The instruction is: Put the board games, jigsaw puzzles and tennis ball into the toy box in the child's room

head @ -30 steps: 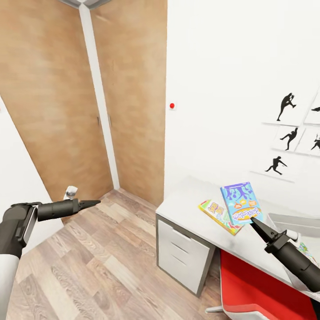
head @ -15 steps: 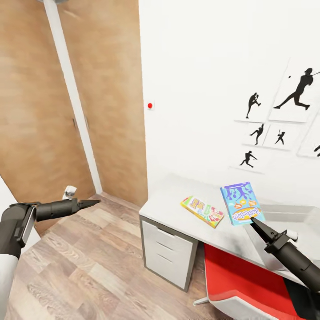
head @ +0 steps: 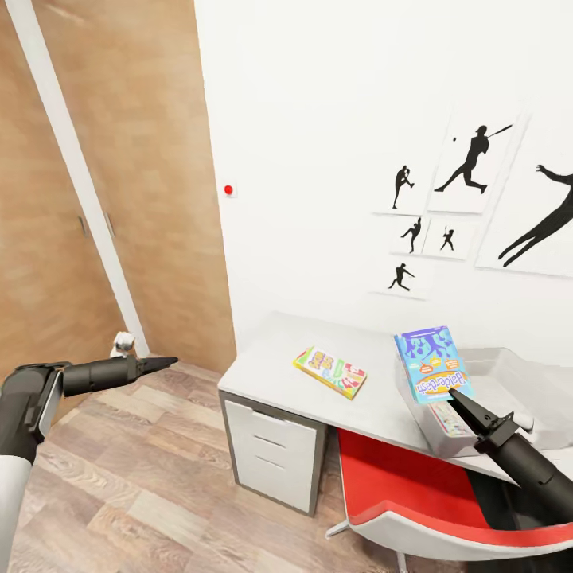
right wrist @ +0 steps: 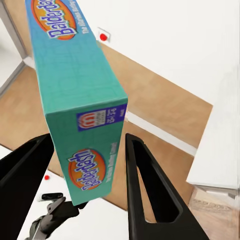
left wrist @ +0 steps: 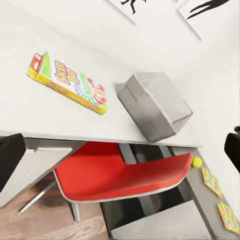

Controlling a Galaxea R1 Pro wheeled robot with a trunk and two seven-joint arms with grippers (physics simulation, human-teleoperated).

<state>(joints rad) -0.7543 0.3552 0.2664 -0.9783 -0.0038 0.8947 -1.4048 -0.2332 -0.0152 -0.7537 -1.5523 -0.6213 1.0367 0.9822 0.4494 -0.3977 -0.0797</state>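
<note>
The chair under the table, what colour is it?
The chair is bright red with a pale grey shell underneath, seen best in the left wrist view.

The blue board game [right wrist: 75, 95] I hold reads "Balderdash" on its cover and end; the yellow board game [left wrist: 67, 82] on the table [left wrist: 30, 112] reads "Skip-Bo".

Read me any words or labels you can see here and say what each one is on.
"Balderdash": blue board game held in the right gripper, on its cover and edge.
"Skip-Bo": yellow-green-red board game on the table.
Small white label on the blue box's edge: too blurred to read.
</note>
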